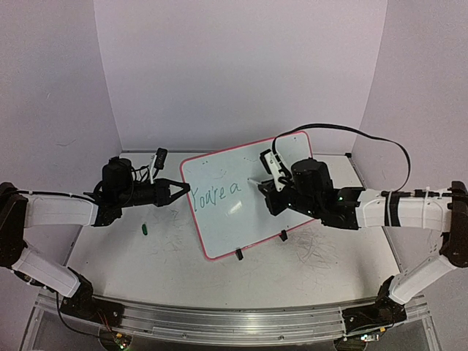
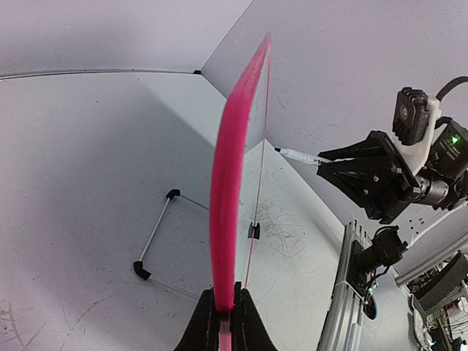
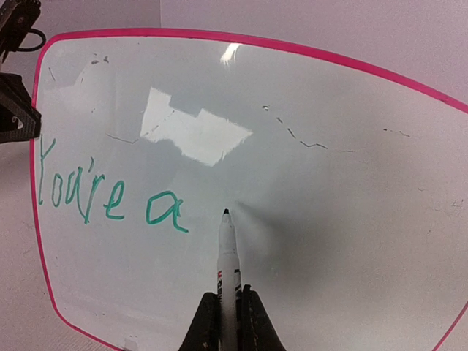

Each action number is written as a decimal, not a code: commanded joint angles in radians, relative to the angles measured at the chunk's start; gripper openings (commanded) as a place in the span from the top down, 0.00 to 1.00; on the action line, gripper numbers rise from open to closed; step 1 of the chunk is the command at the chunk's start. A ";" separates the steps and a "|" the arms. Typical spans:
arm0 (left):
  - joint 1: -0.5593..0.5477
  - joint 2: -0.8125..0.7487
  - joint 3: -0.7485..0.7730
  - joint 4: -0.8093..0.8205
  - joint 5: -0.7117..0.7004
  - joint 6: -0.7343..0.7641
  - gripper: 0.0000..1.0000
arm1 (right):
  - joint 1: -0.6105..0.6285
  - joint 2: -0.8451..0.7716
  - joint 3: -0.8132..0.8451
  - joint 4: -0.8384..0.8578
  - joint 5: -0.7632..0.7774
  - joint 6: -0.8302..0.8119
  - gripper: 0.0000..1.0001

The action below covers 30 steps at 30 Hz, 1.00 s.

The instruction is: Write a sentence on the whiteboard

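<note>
Top: left hand (image 1: pixel 181 191) clamped the whiteboard (image 1: pixel 248 212) by its edge, steadying it on the tabletop (image 1: pixel 322 256). Left wrist: frame (image 2: pixel 228 183) pinched edge-on. Right wrist: right hand (image 3: pixel 227 318) gripped the marker (image 3: pixel 227 252), tip just past the unfinished sentence (image 3: pixel 110 197), likely for the next word.

One whiteboard (image 1: pixel 234 216) is standing on the table (image 1: pixel 329 256) on two black clip feet (image 1: pixel 238 254), and the sentence (image 3: pixel 110 194) on it is running to two green words. Two grippers are showing, the left gripper (image 2: pixel 225 296) and the right gripper (image 3: pixel 228 296), while one marker (image 3: pixel 227 248) and one small green object (image 1: pixel 145 229) are making up the rest.
</note>
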 commanded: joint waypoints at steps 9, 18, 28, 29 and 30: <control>0.002 -0.019 0.015 -0.002 -0.005 0.028 1.00 | -0.001 0.046 0.053 0.025 -0.008 -0.011 1.00; 0.002 -0.018 0.020 -0.004 0.001 0.029 1.00 | -0.001 0.072 0.076 0.031 -0.011 -0.014 1.00; 0.002 -0.018 0.023 -0.004 0.001 0.034 1.00 | 0.006 0.066 0.048 0.007 0.010 0.006 1.00; 0.002 -0.017 0.023 -0.003 0.001 0.034 1.00 | 0.007 0.063 0.039 0.001 0.013 0.012 1.00; 0.002 -0.016 0.024 -0.003 0.002 0.035 1.00 | 0.008 0.059 0.028 -0.003 0.014 0.018 1.00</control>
